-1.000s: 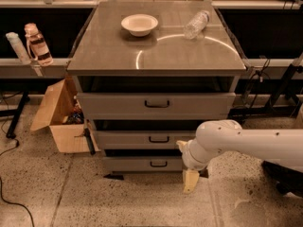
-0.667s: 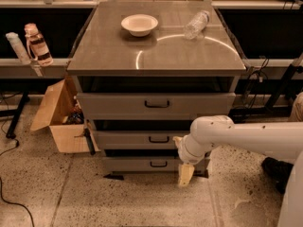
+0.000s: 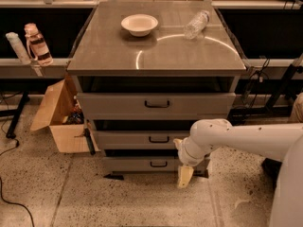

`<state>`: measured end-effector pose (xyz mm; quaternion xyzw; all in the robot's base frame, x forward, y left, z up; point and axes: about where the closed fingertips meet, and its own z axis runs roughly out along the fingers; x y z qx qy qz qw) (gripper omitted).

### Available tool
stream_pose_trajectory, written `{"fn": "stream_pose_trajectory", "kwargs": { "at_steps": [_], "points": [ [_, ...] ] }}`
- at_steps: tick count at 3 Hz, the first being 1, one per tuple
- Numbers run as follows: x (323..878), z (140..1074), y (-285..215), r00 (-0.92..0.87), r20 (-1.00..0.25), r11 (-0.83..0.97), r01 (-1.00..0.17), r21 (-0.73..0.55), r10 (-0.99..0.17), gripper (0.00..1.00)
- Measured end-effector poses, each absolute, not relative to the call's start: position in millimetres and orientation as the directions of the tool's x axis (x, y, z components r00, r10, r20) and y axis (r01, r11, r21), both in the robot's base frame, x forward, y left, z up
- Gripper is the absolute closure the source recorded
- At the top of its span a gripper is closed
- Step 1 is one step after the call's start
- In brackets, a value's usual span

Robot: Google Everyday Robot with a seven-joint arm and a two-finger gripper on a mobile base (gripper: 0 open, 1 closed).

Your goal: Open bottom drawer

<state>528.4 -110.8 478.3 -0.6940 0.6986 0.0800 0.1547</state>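
**Low at the cabinet foot: gripper right of the handle, drawer not yet pulled**

At the base of the grey three-drawer metal cabinet (image 3: 156,56), just above the speckled floor (image 3: 94,197), sits the bottom drawer (image 3: 130,164). It is a grey, flat-fronted metal drawer, the narrowest and shortest front of the three. It looks shut, set back under the two drawers above.

- Handling: expect a stiff sheet-metal front on runners. It is probably not light and will likely resist at first, then slide. The flat face offers nothing to grip.
- Where to hold: take the small black bracket handle (image 3: 158,164) at the centre of the front. Hook behind its bar and pull straight out, level. A slanted pull could bind the runners or slip off the bar.
- Gripper: the cream-tipped gripper (image 3: 183,173) on your white arm (image 3: 236,138) hangs low in front of the drawer's right part. It is just right of the handle and not on it. It stands wide open.
- Change since a second ago: the gripper has come left and slightly down, nearer the handle. The drawer front has not moved.
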Motion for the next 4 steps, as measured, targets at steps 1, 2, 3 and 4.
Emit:
{"fn": "stream_pose_trajectory", "kwargs": {
  "at_steps": [1, 2, 3, 4],
  "points": [
    [537.3, 422.8, -123.5, -0.014, -0.357, 0.033, -0.998, -0.047, -0.934, 0.0],
    [539.1, 378.2, -136.2, -0.033, -0.362, 0.038, -0.999, -0.007, -0.932, 0.0],
    [538.8, 340.6, -146.8, -0.075, -0.339, 0.077, -0.997, 0.007, -0.938, 0.0],
    [545.9, 311.7, -153.6, -0.123, -0.321, 0.131, -0.991, -0.005, -0.939, 0.0]
  ]
}}
